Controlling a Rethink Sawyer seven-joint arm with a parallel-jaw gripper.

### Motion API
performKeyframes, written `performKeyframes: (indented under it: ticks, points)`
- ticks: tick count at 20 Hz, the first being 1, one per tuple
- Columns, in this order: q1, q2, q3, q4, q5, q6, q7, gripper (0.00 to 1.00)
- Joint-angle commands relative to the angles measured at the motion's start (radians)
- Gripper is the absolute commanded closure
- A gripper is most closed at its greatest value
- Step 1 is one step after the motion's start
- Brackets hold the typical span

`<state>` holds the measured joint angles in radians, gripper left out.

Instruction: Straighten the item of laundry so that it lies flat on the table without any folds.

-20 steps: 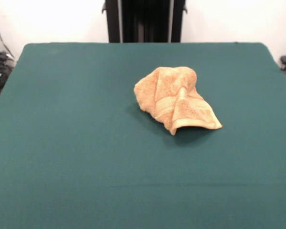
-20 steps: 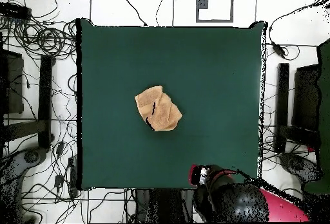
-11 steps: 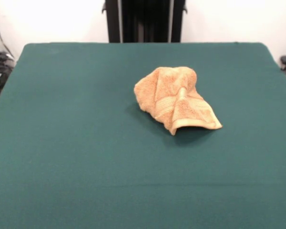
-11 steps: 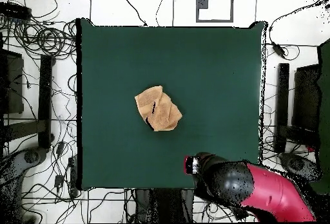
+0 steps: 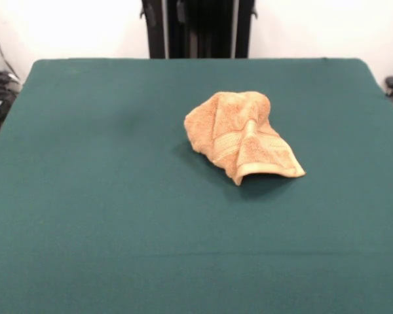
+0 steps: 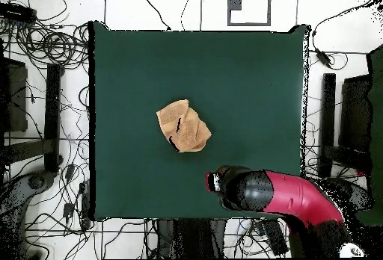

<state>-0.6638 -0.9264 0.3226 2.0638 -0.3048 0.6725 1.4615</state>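
Note:
The item of laundry [image 5: 242, 134] is an orange-tan towel lying crumpled in a humped heap a little right of the middle of the table [image 5: 85, 196], with one banded corner flapped toward the front. From overhead the item of laundry [image 6: 182, 125] sits near the centre of the green table [image 6: 247, 78]. The red and black arm reaches over the table's bottom edge, and its gripper [image 6: 215, 181] hangs below and right of the towel, apart from it. The arm's head covers the gripper from above.
Tangled cables [image 6: 45, 44] and black stands [image 6: 328, 122] crowd the floor on both sides of the table in the overhead view. A square marking [image 6: 248, 7] lies on the floor beyond the top edge.
The arm has swung left and further in over the table's bottom edge, closer to the towel. The towel has not moved.

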Motion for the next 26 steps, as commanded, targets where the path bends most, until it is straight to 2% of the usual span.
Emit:
performKeyframes:
  ticks: [1,6,14,22,26]
  points:
    - [0.05,0.153,0.115,-0.138,-0.065,-0.02,-0.068,0.0]
    - [0.041,0.269,0.109,-0.147,-0.099,-0.129,-0.03,0.0]
    - [0.077,0.381,0.092,-0.174,-0.148,-0.269,0.038,0.0]
    - [0.132,0.412,0.043,-0.197,-0.138,-0.372,0.133,0.0]
    - [0.166,0.385,0.017,-0.189,-0.125,-0.442,0.173,0.0]
